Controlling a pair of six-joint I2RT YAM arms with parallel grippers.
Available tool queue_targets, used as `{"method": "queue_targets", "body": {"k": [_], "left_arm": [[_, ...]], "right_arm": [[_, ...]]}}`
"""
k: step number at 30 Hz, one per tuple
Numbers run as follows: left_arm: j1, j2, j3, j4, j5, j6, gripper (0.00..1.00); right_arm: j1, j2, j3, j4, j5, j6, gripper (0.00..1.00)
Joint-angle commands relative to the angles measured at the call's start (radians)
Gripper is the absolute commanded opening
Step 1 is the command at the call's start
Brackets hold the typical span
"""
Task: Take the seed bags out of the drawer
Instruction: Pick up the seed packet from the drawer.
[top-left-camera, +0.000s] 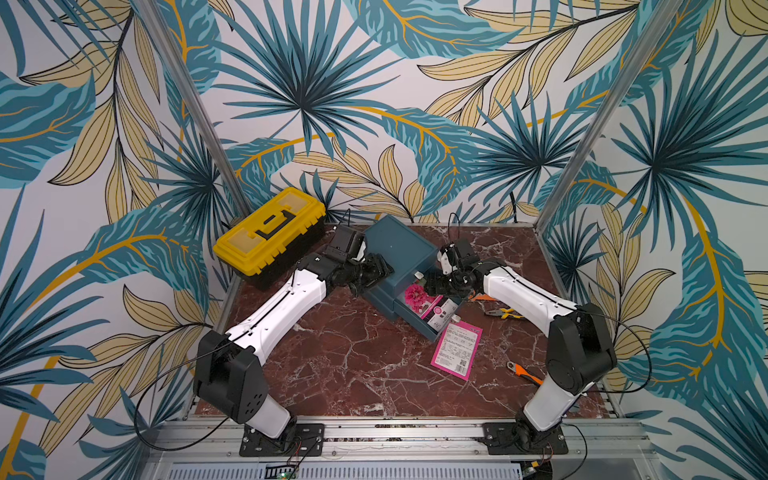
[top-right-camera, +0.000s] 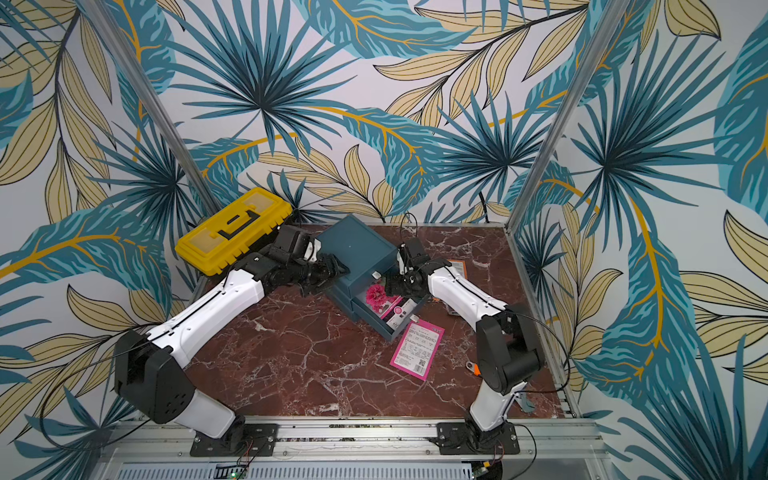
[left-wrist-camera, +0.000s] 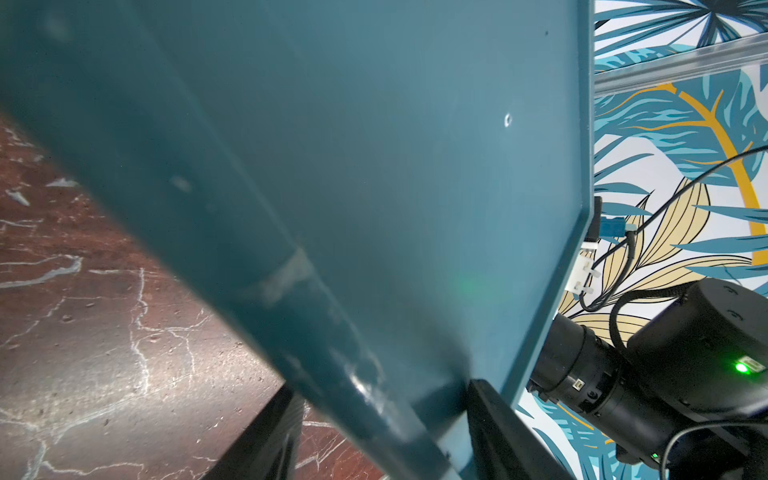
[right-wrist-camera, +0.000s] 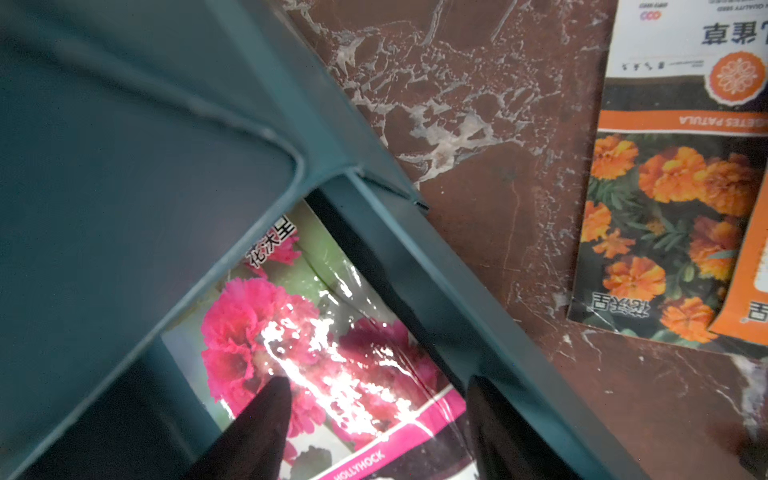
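The left gripper is straddling the cabinet at its 8 o'clock corner, with its fingers sitting on either side of the teal edge. That position looks like readiness to brace: it could stop the light cabinet from sliding or tipping while the other arm is working in the drawer. The drawer is standing pulled out toward 5 o'clock, leaving its inside open from above.

The right gripper is reaching in from 3 o'clock and hanging over the open drawer, jaws apart and nothing between them. One fingertip is hovering over the magenta bag; whether it is touching, I cannot tell. The other finger is sitting close to the drawer wall. The bag is lying flat on the drawer floor, partly tucked under the cabinet body, so a pinch at its free end seems the likely aim.

On the bench, a white-backed bag is lying face down just past the drawer front at 5 o'clock. Orange bags are lying at the cabinet's 3 o'clock. The task is looking partly done, though whether more bags are hiding beneath the magenta one is not showing.
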Motion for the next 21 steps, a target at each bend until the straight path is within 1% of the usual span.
{"method": "queue_targets", "body": {"k": [1,11,13,17,21], "left_arm": [[0.006,0.005,0.037,-0.043,-0.027,0.009,0.66],[0.007,0.004,0.037,-0.043,-0.033,0.005,0.66],[0.006,0.004,0.036,-0.043,-0.036,0.003,0.66],[0.007,0.005,0.038,-0.041,-0.036,0.002,0.66],[0.007,0.008,0.038,-0.038,-0.037,0.000,0.66]], "right_arm": [[0.000,0.044,0.019,-0.047,0.011,-0.030,0.71],[0.000,0.105,0.036,-0.046,-0.052,-0.019,0.70],[0.000,0.105,0.037,-0.045,-0.062,-0.016,0.67],[0.000,0.095,0.035,-0.045,-0.100,-0.005,0.57],[0.000,0.074,0.019,-0.045,-0.148,0.001,0.51]]}}
